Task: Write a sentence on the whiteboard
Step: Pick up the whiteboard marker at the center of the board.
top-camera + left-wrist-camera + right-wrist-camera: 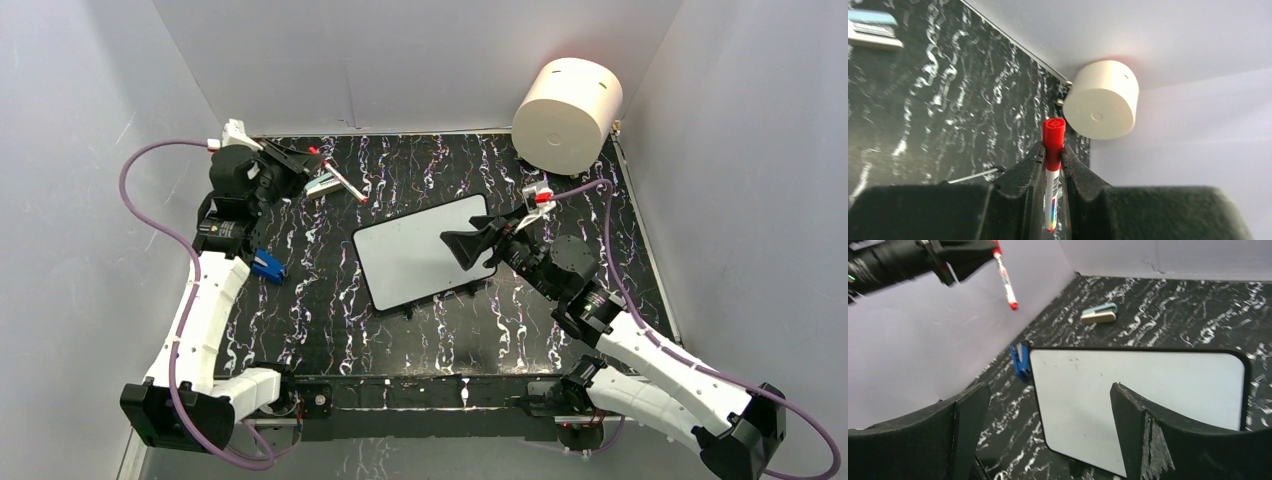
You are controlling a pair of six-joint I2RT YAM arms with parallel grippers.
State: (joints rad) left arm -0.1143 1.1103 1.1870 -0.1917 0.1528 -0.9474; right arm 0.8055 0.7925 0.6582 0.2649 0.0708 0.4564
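We see the whiteboard (415, 255) flat on the bench (320, 330), long axis running near-left to far-right. Over its right end the right hand (468, 245) hangs wide open, empty. The left hand (1053, 150) grips a marker (1052, 170), well left of the board.

Overhead, right wrist share whiteboard (410, 262)

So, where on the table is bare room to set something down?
Free: the strip between the whiteboard and the base rail, and the back middle between eraser and cylinder. Crowded: the left side, with clip, eraser and left tool.
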